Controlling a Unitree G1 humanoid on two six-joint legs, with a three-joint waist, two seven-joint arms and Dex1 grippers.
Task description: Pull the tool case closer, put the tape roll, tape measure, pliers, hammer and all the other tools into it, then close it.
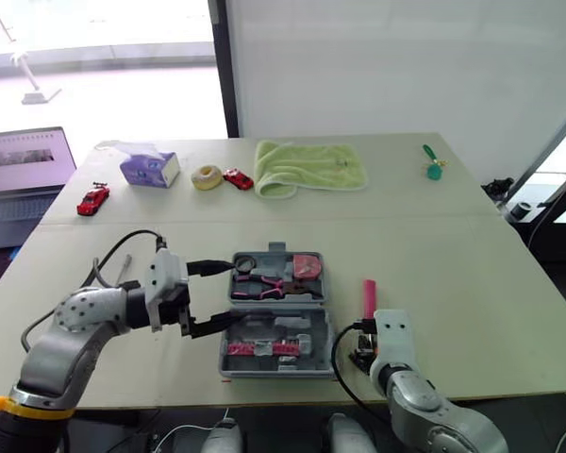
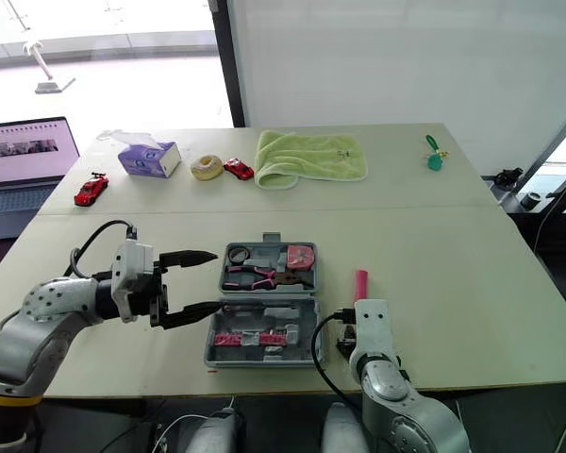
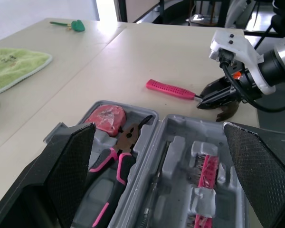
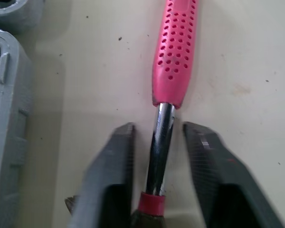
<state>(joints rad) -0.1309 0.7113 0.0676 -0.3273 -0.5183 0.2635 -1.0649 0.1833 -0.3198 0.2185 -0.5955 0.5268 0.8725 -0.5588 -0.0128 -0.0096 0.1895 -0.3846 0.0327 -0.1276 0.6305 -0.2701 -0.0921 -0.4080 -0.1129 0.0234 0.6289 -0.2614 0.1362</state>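
The tool case (image 1: 309, 342) lies open on the worktop (image 1: 453, 245), with pliers (image 1: 264, 286) and a red tape measure (image 1: 307, 267) in its far half. The left tool (image 1: 224, 294) is at the case's left edge, fingers spread apart. The right tool (image 4: 155, 129), fingers apart, straddles the steel shaft of the pink-handled hammer (image 1: 369, 297) just right of the case

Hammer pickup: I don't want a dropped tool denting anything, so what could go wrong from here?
1. The right gripper, jaws open, straddles the hammer at its bare metal shaft; smooth steel may slip or twist when gripped, dropping the pink handle.
2. The tool case lies close beside it; a swinging hammer could knock it.
3. The left gripper is open at the case's left edge, so a knock might slide the case.
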